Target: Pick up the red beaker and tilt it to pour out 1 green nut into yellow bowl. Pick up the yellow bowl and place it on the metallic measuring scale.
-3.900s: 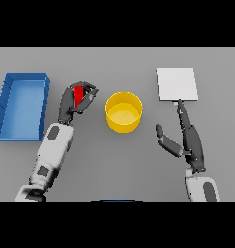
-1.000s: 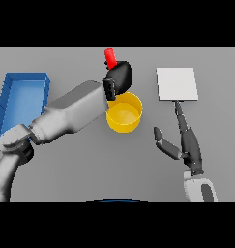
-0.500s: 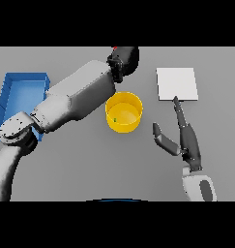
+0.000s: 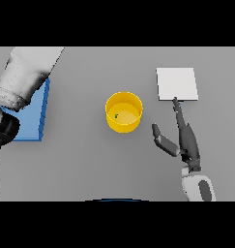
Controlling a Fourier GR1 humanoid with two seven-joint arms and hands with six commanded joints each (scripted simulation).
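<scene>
Left arm swung aside — green nut (image 4: 116, 116) now in yellow bowl (image 4: 124, 112)

Flat, even light — barely any shadows, no glare; edges slightly soft.

On my left I see a blue tray (image 4: 32, 127), flat on the grey desk (image 4: 90, 164) and partly hidden at its far and left sides; only its right wall and some floor show.
</scene>
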